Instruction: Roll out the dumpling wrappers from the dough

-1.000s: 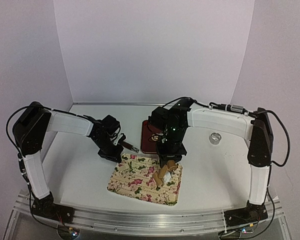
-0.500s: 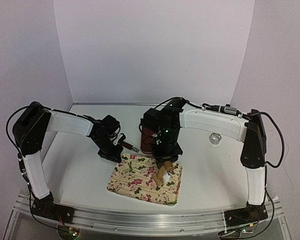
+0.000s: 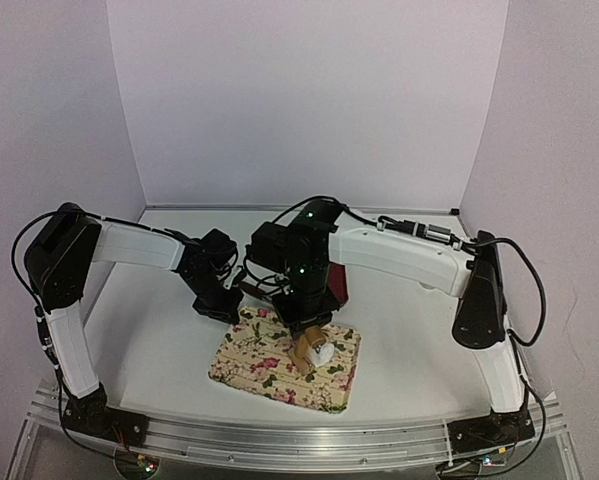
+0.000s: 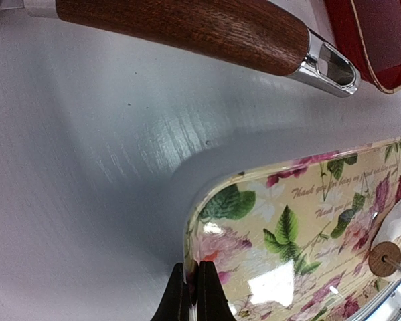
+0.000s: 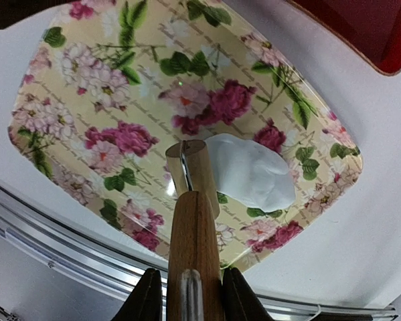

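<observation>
Beside rolling pin (image 5: 195, 234) (in right tool (image 5: 190, 291)), dough (image 5: 250, 172)

I'm counting, across my feeds: one floral tray (image 3: 269, 365), one red tray (image 4: 387, 40), one lump of white dough (image 5: 250, 170), one wooden roller (image 5: 193, 227), and one wood-handled utensil (image 4: 187, 27).

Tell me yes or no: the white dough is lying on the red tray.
No: the white dough lies on the floral tray, right beside the end of the wooden roller.
</observation>
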`<state>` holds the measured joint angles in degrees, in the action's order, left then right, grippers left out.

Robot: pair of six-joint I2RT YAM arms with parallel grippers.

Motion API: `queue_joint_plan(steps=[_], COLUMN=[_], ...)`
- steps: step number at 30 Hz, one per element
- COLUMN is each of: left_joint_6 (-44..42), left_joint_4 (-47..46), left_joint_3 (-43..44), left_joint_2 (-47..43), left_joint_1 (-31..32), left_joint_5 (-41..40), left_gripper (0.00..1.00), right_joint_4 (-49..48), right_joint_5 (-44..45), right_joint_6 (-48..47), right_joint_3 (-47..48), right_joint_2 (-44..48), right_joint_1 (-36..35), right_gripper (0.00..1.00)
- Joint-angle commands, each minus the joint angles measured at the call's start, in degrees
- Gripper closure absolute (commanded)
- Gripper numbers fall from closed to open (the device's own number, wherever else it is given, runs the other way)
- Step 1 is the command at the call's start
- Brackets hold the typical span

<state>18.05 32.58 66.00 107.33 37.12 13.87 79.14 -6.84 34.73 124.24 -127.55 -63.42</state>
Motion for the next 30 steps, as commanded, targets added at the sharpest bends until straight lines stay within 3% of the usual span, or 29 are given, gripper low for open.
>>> queue_joint_plan(steps=[1,7,14,30], left_joint_6=[1.37,3.16,3.07,0.54], left_joint_4=[3.05,3.85,3.54,4.7], left_joint_3=[0.71,-0.34,-1.65,-0.19], left_joint_2=[-1.8,-3.41,-5.28,-4.14], left_joint_1=[-0.03,-0.01,0.03,0.05], left_joint_5=[-3.54,-4.59,-5.9,-5.93], left_gripper=[1.0,1.0,1.0,1.0], right_joint_4=[15.44,15.88,16.01,15.97], right_joint_5=[4.93,6.04,8.81,10.01], right_joint_6=[2.0,7.71,12.21,8.06], right_joint_3=[5.7,2.33,-8.57,-6.46], right_joint_2=[3.03,11.43,17.3,8.87], right_joint_1=[-0.65,-0.56,-0.16,-0.24], right_gripper=[1.0,1.0,1.0,1.0])
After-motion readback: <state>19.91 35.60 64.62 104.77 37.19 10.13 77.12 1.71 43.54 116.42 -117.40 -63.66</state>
